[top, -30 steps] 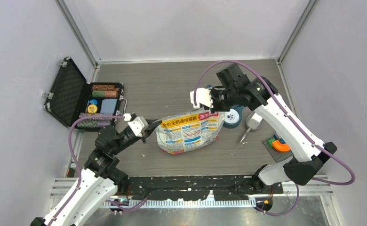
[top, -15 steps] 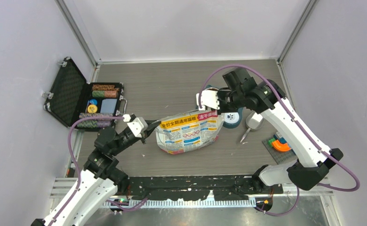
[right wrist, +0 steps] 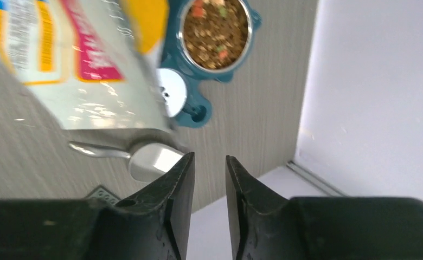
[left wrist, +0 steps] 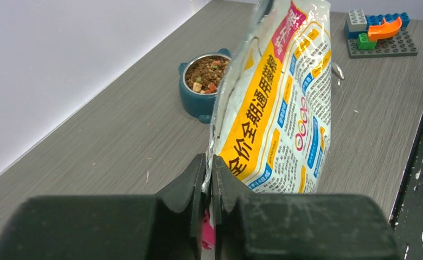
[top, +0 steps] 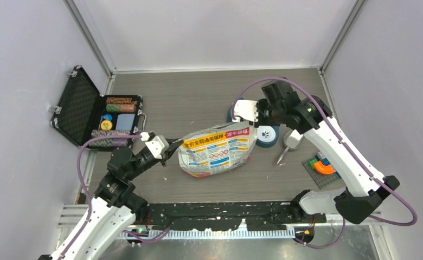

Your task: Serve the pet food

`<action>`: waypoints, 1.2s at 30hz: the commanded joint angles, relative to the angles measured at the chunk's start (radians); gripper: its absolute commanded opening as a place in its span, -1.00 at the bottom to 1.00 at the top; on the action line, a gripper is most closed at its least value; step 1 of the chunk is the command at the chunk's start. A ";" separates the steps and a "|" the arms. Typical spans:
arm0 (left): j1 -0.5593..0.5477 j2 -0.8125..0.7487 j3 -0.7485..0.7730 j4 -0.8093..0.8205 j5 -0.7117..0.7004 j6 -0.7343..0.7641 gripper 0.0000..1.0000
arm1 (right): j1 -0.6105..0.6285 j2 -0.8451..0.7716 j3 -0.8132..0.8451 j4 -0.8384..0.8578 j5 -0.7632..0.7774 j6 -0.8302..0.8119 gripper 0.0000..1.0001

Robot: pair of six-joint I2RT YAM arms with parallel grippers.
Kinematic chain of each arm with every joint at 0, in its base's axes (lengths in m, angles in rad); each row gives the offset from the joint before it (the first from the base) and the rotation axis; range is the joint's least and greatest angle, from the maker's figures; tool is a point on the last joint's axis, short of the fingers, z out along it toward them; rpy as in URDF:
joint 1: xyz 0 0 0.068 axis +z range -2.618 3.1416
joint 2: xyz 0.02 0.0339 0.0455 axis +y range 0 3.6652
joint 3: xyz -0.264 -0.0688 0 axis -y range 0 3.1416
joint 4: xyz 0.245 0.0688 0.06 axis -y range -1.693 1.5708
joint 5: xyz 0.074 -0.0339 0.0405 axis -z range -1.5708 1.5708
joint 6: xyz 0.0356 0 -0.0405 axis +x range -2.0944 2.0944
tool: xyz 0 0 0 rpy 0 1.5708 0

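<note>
Showing the pet food (left wrist: 206, 67) in both wrist views as brown kibble with a few coloured bits, filling the steel-lined teal bowl (left wrist: 193, 103) on the table (left wrist: 117, 124); hiding it overhead beneath the right arm (top: 328, 141). Showing the printed food bag (top: 216, 151) just beside that bowl. Pinching the bag's near edge with the left gripper (left wrist: 209, 179), fingers pressed together on the film. Hovering by the bowl with the right gripper (right wrist: 208, 168), fingers spread, holding nothing. Catching a metal scoop (right wrist: 149, 160) lying near the bowl.
</note>
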 commanded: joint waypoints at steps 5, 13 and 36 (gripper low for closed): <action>0.024 -0.012 0.098 -0.056 0.033 0.034 0.61 | -0.015 -0.183 -0.097 0.254 0.026 -0.004 0.06; 0.024 -0.061 0.107 -0.018 0.068 -0.027 0.99 | -0.013 -0.347 -0.227 0.574 -0.027 0.109 0.85; 0.235 0.597 0.722 -0.497 -0.778 -0.650 0.99 | -0.618 -0.314 -0.410 0.804 0.352 1.286 0.92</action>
